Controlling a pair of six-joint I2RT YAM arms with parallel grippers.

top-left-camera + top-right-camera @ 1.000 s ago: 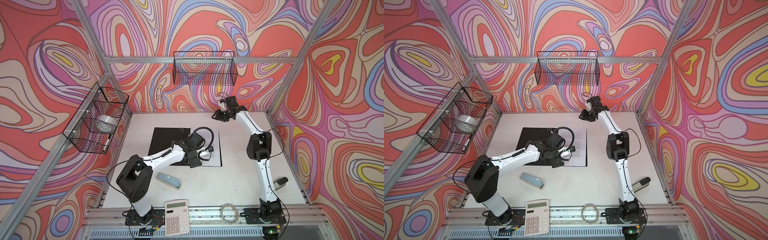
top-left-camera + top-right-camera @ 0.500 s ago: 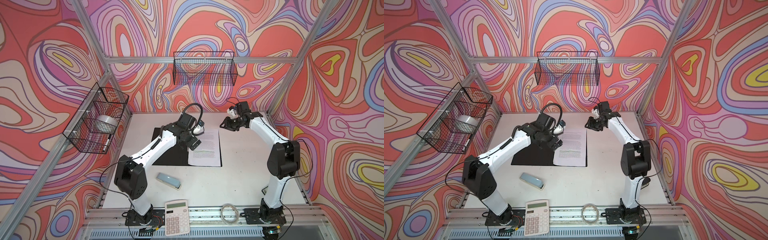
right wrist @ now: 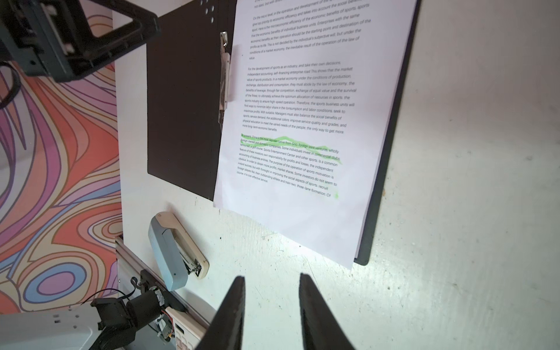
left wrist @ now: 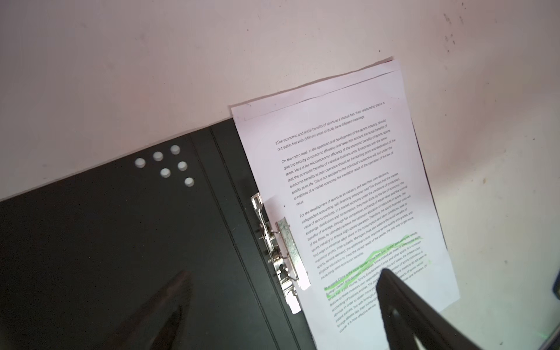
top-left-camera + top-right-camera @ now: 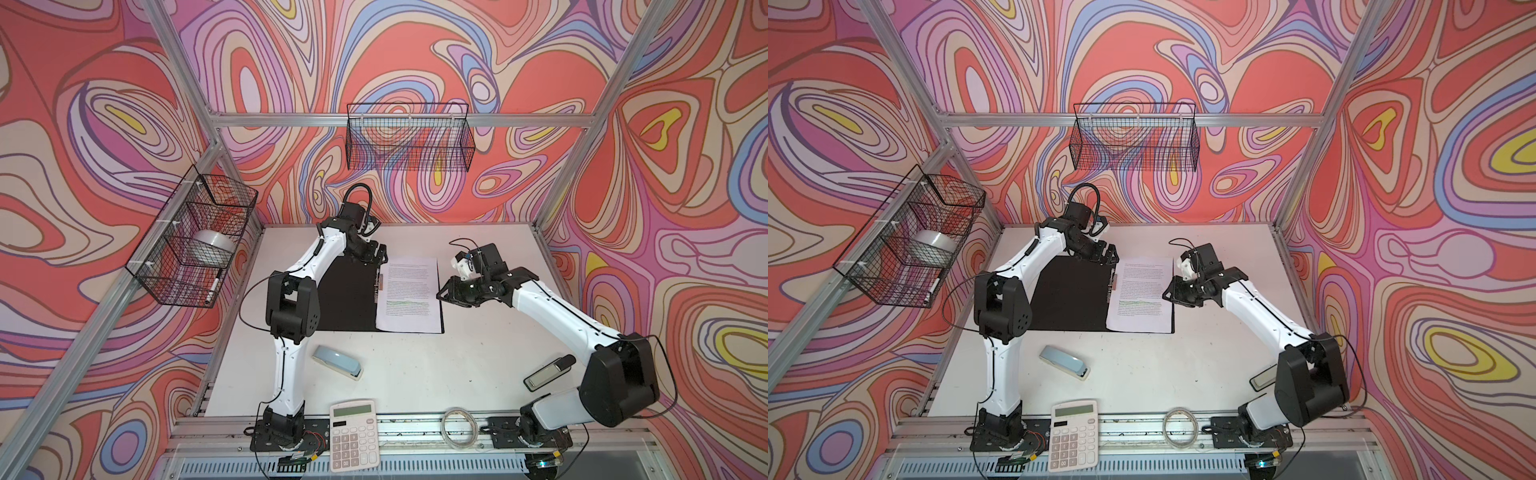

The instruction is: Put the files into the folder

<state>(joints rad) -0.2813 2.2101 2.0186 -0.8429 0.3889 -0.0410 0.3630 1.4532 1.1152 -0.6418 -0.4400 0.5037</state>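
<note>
— Folder (image 5: pixel 345 299) first: how does it lie?
— Open and flat on the white table (image 5: pixel 478 361), black inside up. The left arm (image 5: pixel 309 266) crosses the folder's far left corner in both top views, so that corner is hidden there. The left wrist view shows small white dots (image 4: pixel 163 165) near the folder's far edge
— And the files (image 5: pixel 409 295)?
— On the folder's right half, covering all but a thin dark rim along its right and near edges. A lower sheet peeks out at the folder's far edge; how many sheets lie there I cannot tell. The print reads only in the wrist views, with green highlighting toward the folder's near edge
— The metal clip (image 4: pixel 272 242)?
— On the folder's spine, its bar over the files' left edge. Whether it presses on them is hard to make out
— And the left gripper (image 4: pixel 284 272)?
— Over the far end of the folder's spine, spread wide, nothing between; one finger (image 4: pixel 163 306) is a blur
— And the right gripper (image 3: pixel 271 277)?
— Just off the folder's right edge, a narrow gap, empty. The stapler (image 5: pixel 337 362) lies on the folder's near side; the calculator (image 3: pixel 185 333) is cut off in the right wrist view
</note>
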